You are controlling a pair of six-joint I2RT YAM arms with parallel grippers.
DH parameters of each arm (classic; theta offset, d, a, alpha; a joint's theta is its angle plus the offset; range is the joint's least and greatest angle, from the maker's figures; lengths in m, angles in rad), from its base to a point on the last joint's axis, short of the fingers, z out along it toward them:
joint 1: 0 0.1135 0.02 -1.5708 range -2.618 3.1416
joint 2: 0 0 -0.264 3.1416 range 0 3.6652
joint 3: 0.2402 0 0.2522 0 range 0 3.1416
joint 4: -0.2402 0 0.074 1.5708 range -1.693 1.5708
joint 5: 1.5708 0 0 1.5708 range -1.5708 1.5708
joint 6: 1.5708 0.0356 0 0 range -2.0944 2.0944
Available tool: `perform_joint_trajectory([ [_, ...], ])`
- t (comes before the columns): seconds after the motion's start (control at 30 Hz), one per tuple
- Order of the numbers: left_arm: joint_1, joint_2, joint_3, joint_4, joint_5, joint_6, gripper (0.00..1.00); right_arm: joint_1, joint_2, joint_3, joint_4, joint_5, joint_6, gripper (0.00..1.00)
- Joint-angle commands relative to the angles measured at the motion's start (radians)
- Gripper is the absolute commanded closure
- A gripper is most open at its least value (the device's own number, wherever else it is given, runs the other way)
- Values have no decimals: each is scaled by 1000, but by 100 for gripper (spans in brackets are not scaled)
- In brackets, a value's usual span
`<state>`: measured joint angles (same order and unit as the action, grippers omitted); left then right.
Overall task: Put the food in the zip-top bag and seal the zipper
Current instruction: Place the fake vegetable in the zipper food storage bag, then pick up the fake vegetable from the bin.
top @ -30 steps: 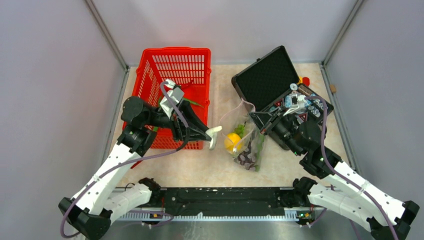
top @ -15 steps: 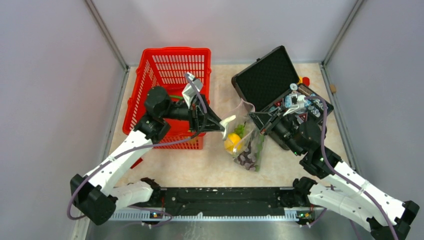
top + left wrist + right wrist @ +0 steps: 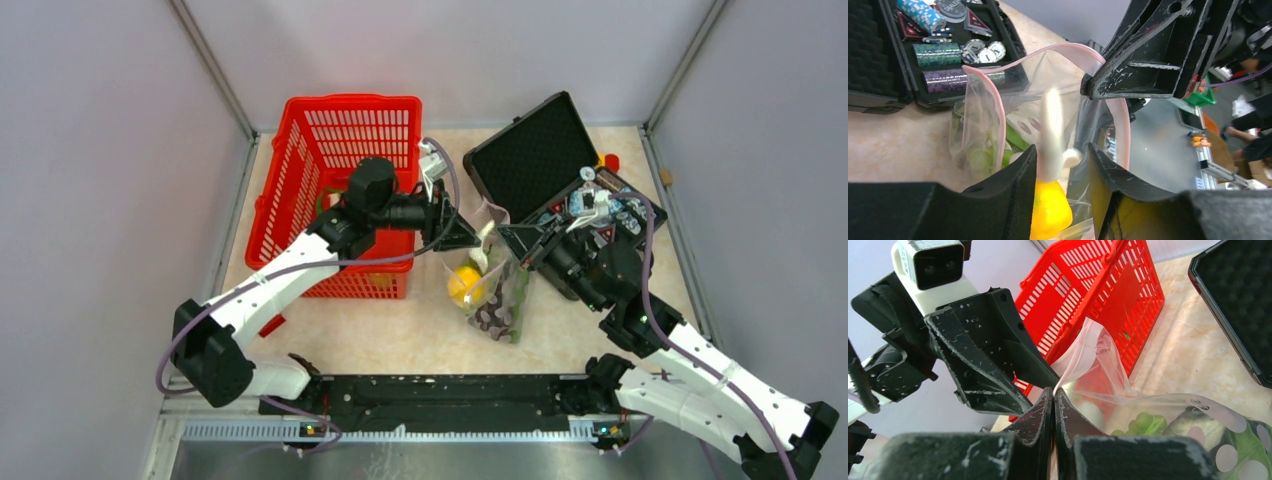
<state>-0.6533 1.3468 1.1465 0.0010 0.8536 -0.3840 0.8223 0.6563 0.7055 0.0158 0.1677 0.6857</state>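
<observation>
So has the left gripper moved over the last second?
Yes. The left gripper has swung right, from beside the red basket's front right corner to clear of it, over the zip-top bag's open mouth.

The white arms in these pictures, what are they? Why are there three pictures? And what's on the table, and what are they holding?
They are two robot arms bolted to a table, and each one ends in two-finger jaws. The wide picture comes from a camera up above. The other two come from little cameras on the wrists, so you see the fingers close up. On the table are a red basket, an open black case and a clear bag with toy food inside, like a yellow lemon. The right arm has its jaws shut on the bag's pink rim, holding it up. The left arm has its jaws parted over the bag's mouth, with a pale toy piece between them. It will probably drop in.
</observation>
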Motion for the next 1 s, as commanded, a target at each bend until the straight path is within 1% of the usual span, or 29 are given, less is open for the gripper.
perform_joint_trajectory([
  [0.0,-25,-18,58,-127,-134,113,54,3,-18,40,91,6,8,100],
  [0.03,-26,-24,54,-127,-159,114,50,3,-18,40,92,5,7,100],
  [0.07,-27,-31,49,-128,-177,117,42,3,-17,40,93,3,7,100],
  [0.1,-28,-35,48,-132,-191,118,39,4,-18,41,94,1,6,100],
  [0.2,-28,-51,48,-141,-196,126,39,4,-18,44,92,1,7,100],
  [0.4,-29,-118,59,-171,-220,138,33,4,-39,30,113,-6,3,100],
  [0.47,-29,-161,62,-191,-247,154,27,4,-61,3,178,-58,-20,100],
  [0.53,-29,-215,63,-213,-301,177,22,4,-81,-23,281,-153,-37,100],
  [0.6,-29,-277,56,-228,-385,203,15,4,-96,-29,338,-206,-46,100],
  [0.67,-29,-344,33,-236,-511,224,8,4,-110,-27,352,-221,-57,100],
  [0.7,-29,-378,16,-239,-576,232,4,4,-117,-28,341,-204,-59,100],
  [0.73,-29,-407,0,-246,-666,232,2,4,-123,-23,304,-156,-53,100],
  [0.77,-29,-429,-16,-257,-756,232,1,4,-121,-9,228,-69,-30,100],
  [0.8,-28,-445,-27,-281,-882,225,1,4,-115,9,159,-10,-15,100],
  [0.83,-25,-442,-33,-311,-991,216,1,3,-108,19,114,17,-17,100],
  [0.87,-17,-430,-26,-354,-1064,214,1,3,-102,21,98,25,-18,100],
  [0.9,-4,-407,-14,-406,-1106,209,1,3,-97,22,90,32,-7,100],
  [0.97,40,-346,27,-513,-1112,170,1,3,-90,14,101,30,13,100],
])
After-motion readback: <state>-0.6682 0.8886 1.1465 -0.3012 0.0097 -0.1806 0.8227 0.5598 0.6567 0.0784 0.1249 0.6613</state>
